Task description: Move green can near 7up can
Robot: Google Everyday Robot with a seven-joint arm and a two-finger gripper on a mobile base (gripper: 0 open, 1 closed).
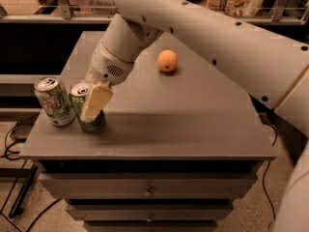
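Note:
The green can (85, 108) stands upright near the front left of the grey table (183, 120). The 7up can (54, 102), mostly white with a red spot, stands upright just left of it, almost touching. My gripper (91, 103) reaches down from the upper right and is opening around the green can. One cream finger (96, 102) lies across the can's front; the other finger is hidden behind the can.
An orange (167, 61) lies on the table behind and to the right of the cans. My white arm (217, 37) spans the upper right. Drawers (149, 192) sit under the tabletop. Cables (12, 144) lie on the floor at the left.

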